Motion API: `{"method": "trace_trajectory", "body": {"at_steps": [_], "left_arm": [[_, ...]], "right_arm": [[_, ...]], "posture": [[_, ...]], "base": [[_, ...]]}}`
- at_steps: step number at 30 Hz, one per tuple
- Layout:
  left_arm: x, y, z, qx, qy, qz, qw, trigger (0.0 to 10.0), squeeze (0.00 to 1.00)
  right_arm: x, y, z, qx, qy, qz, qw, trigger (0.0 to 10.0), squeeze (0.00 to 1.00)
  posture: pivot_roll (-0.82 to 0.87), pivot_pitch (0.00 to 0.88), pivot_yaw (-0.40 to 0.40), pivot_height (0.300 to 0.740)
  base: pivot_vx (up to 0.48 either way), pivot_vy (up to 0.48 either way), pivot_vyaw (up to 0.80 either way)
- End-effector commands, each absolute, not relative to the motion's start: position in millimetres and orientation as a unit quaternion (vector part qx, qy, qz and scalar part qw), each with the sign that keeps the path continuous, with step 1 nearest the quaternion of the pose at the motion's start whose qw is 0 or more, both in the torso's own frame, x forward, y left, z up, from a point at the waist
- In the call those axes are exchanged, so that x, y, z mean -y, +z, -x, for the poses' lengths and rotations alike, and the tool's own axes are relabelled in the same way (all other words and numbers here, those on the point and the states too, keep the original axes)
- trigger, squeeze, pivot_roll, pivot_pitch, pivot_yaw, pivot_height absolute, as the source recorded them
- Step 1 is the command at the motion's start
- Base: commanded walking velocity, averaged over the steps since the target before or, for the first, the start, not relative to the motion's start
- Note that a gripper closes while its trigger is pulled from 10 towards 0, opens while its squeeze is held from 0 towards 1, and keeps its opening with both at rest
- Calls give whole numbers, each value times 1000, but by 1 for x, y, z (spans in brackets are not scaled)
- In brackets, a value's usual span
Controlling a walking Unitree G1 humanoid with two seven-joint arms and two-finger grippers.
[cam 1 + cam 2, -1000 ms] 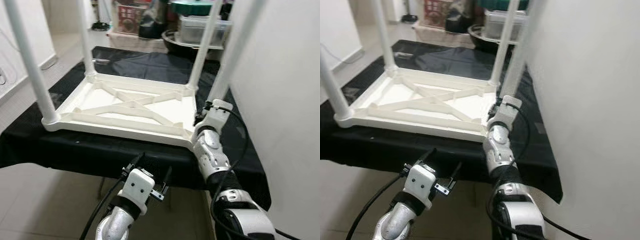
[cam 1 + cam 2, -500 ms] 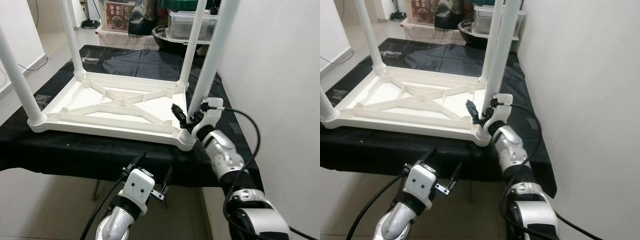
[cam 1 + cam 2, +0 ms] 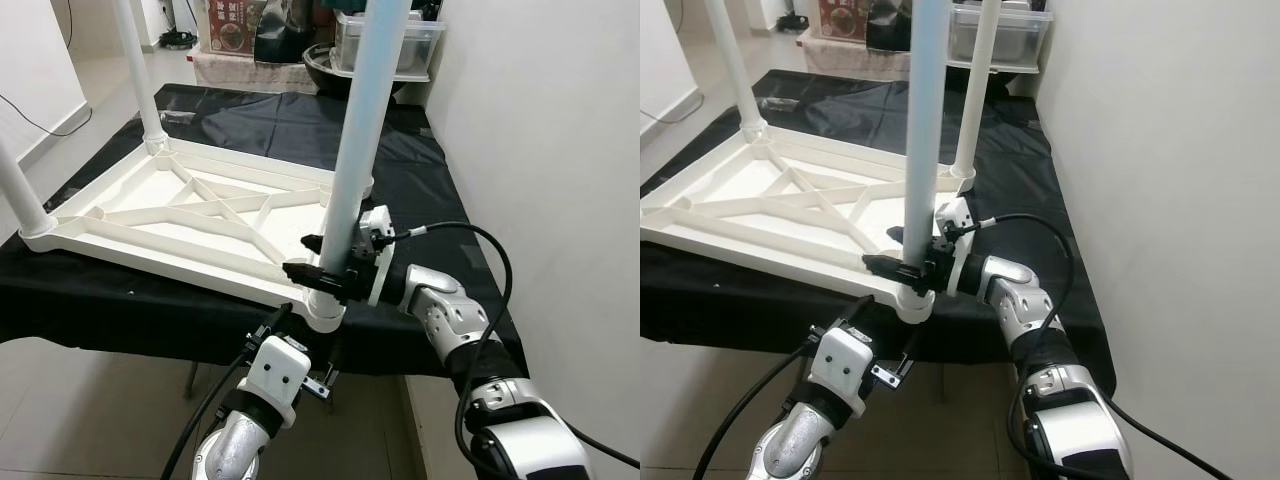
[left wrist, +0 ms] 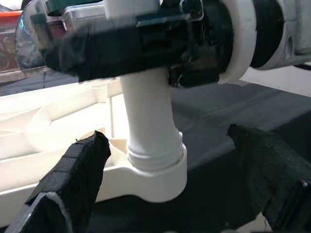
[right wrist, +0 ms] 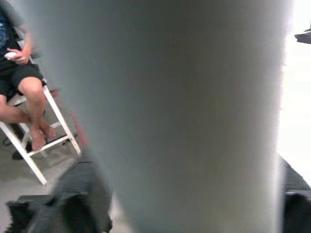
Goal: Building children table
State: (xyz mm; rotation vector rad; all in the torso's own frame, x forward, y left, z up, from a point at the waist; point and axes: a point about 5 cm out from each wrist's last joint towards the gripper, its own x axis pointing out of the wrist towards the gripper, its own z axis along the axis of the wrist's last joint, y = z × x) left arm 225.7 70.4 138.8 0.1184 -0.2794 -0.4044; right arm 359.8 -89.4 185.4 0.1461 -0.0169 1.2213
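A black-draped work table [image 3: 420,170] spreads beyond my fingers, and on it lies the white children's table top [image 3: 190,215], upside down with its ribbed underside facing up. Legs stand upright from its corners: the far left leg [image 3: 135,70] and the far right leg [image 3: 975,90] rise well beyond my fingers, and the near left leg [image 3: 20,195] stands far off to the left.

My right gripper [image 3: 322,270] reaches in from the right, and its black fingers [image 3: 300,271] are clamped around the near right leg [image 3: 355,140], low on the shaft, just above the round corner socket [image 3: 322,312] it sits in. In the right wrist view that leg [image 5: 180,116] stands hard against the camera, blocking most of what lies past it; to one side a person's bare legs [image 5: 29,102] show on a white folding chair [image 5: 48,141].

My left gripper [image 3: 300,345] is held level at the work table's front edge, just in front of that socket, fingers [image 4: 73,179] spread apart and holding nothing; between them I see the socket and leg base ahead.

Storage bins and a dark bowl [image 3: 330,60] crowd the floor beyond the far edge, and a white wall [image 3: 560,150] closes in on my right.
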Motion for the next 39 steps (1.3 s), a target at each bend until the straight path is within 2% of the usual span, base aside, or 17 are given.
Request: {"method": "trace_trajectory", "body": {"at_steps": [1,7,10,11,13,15,16,17,18,20,27,29,33,34,36,37,39], "left_arm": [[-69,134,-225,125,-201,-61,970,10000,0],[-69,134,-225,124,-202,-62,970,10000,0],[-69,134,-225,124,-201,-61,970,10000,0],[-69,134,-225,123,-201,-61,970,10000,0],[-69,134,-225,123,-201,-61,970,10000,0],[-70,134,-225,123,-202,-61,970,10000,0],[-70,134,-225,123,-202,-61,970,10000,0],[-70,134,-225,122,-202,-62,970,10000,0],[-70,134,-225,122,-202,-62,970,10000,0],[-70,133,-225,121,-203,-63,970,10000,0],[-70,133,-225,121,-202,-63,970,10000,0],[-70,133,-226,121,-202,-64,970,10000,0],[-70,133,-226,121,-202,-64,970,10000,0],[-70,133,-226,121,-202,-63,970,10000,0],[-70,132,-225,121,-201,-63,970,10000,0],[-69,132,-225,121,-201,-63,970,10000,0],[-69,132,-225,121,-202,-62,970,10000,0]], "right_arm": [[83,185,-361,7,573,-62,817,0,0],[89,185,-370,10,500,-79,862,0,0],[99,186,-379,24,421,-88,902,0,0],[113,186,-389,33,303,-83,949,0,0],[113,186,-389,33,303,-83,949,0,0],[144,184,-397,41,106,-108,988,0,0],[144,184,-397,41,106,-108,988,0,0],[163,178,-396,36,-13,-117,992,0,0],[163,178,-396,36,-13,-117,992,0,0],[180,167,-387,25,-160,-125,979,0,0],[163,156,-380,0,-205,-139,969,0,0],[138,154,-382,-6,-166,-154,974,10000,0],[125,159,-383,12,-126,-151,980,10000,0],[121,164,-385,27,-106,-152,982,10000,1000],[115,175,-388,55,-54,-146,986,10000,1000],[107,181,-389,60,19,-167,984,10000,0],[98,185,-389,64,98,-195,974,10000,0]], "posture": [[115,109,-92,740],[113,110,-88,740],[112,113,-87,740],[112,113,-86,740],[112,113,-86,740],[107,114,-83,740],[107,114,-83,740],[107,113,-83,740],[107,113,-83,740],[111,115,-83,740],[111,112,-84,740],[110,107,-85,740],[112,104,-87,740],[111,101,-89,740],[107,97,-88,740],[106,96,-89,740],[106,96,-89,740]], "base": [[0,0,0],[0,0,0],[0,0,0],[0,0,0],[0,0,0],[0,0,0],[0,0,0],[0,0,0],[0,0,0],[0,0,0],[0,0,0],[0,0,0],[0,0,0],[0,0,0],[0,0,0],[0,0,0],[0,0,0]]}}
